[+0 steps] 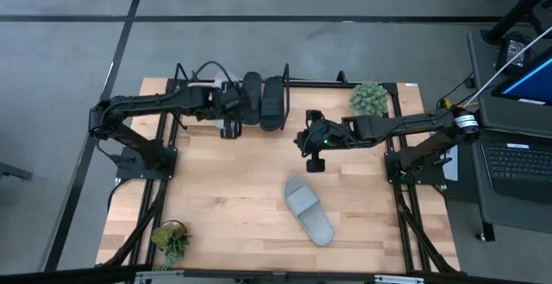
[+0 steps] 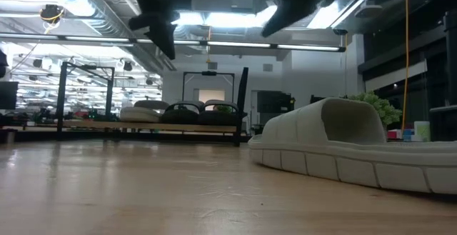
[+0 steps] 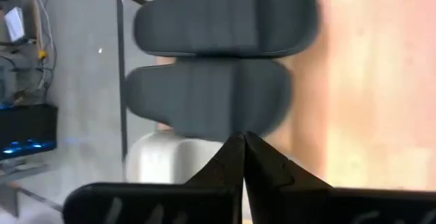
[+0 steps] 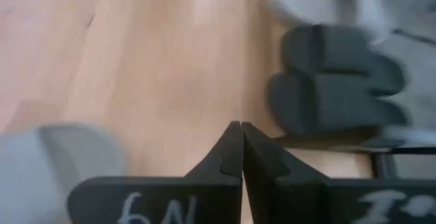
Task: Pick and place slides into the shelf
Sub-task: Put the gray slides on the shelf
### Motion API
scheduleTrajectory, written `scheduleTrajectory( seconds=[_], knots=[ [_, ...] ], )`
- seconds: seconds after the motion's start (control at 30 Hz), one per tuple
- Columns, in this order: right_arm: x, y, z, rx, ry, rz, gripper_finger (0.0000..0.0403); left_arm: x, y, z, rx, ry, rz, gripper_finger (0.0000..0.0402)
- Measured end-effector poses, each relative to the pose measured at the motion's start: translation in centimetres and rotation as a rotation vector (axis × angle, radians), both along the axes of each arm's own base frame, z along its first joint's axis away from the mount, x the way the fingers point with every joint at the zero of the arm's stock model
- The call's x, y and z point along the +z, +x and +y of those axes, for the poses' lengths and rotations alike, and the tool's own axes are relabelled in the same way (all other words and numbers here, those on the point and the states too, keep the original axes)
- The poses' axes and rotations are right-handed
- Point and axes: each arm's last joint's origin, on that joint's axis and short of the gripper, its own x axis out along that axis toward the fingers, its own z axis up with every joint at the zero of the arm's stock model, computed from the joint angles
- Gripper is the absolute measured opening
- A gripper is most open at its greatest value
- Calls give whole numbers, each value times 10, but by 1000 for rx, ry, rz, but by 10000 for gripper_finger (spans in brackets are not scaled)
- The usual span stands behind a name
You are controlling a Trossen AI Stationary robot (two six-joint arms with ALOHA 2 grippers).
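With both sets of fingers pressed together and empty, I judge three slides placed on the shelf (image 1: 293, 82), two black (image 1: 261, 100) and one pale (image 3: 163, 159), while one grey slide (image 1: 309, 210) remains on the counter (image 1: 224, 189).

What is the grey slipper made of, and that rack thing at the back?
The grey slide looks like soft matte foam or rubber: molded ridges, no shine. The shelf looks like thin black metal rods around a pale wooden board.
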Motion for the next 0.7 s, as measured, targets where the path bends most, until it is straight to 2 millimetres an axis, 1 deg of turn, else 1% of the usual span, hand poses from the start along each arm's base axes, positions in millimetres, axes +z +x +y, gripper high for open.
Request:
scheduleTrajectory(
  seconds=[0.1,0.2,0.3,0.37,0.53,0.63,0.7],
  knots=[
    [-14,-7,1,16,34,20,2,-8,-2,-21,10,-48,-32,0],
    [-32,-19,0,-15,70,41,2,-21,-7,-45,12,-94,-63,0],
    [-42,-31,4,-53,117,27,2,-34,-13,-70,30,-147,-130,0],
    [-43,-38,11,-46,142,12,2,-43,-17,-86,25,-178,-187,0],
    [-35,-51,34,3,198,-40,2,-59,-16,-127,-75,-239,-388,0],
    [-33,-55,50,47,223,-46,2,-67,-17,-147,-139,-246,-471,0],
    [-34,-58,61,81,228,-34,2,-70,-19,-157,-164,-240,-520,0]
  ],
)
